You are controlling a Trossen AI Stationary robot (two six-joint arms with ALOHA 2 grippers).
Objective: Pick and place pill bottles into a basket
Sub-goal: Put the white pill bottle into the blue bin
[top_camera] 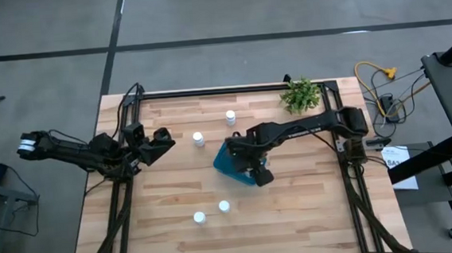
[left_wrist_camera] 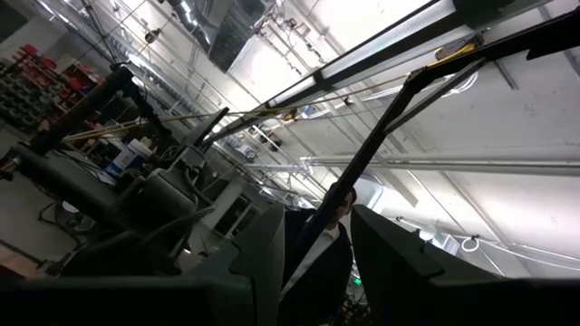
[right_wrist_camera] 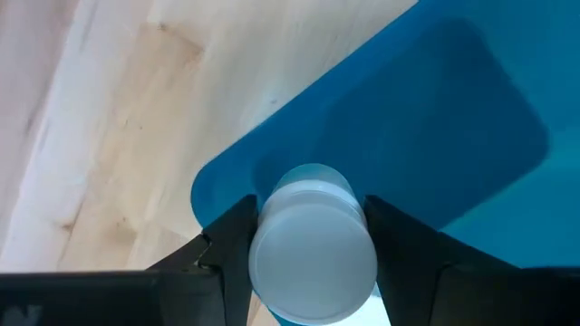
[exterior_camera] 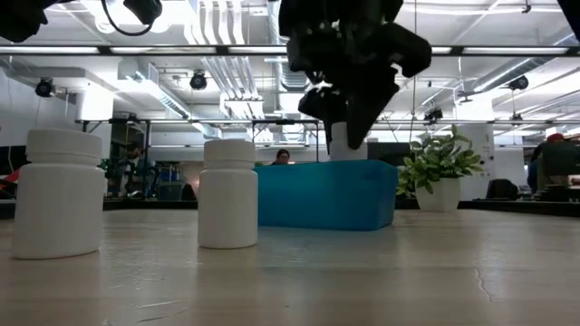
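One white pill bottle [right_wrist_camera: 313,243] hung above the teal basket [top_camera: 227,165]; four others [top_camera: 199,138] stood upright on the table.

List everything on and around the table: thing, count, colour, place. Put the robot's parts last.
pill bottles: five visible, white; four loose on the table at and, one held above the basket
basket: one, teal-blue, table centre, interior looks empty in the right wrist view
potted plant: one, green, far right part of the table
table: one, light wood
cable: one, yellow, floor right of the table
left gripper: dark, waiting at the table's left side
right gripper: dark, over the basket, gripping a bottle
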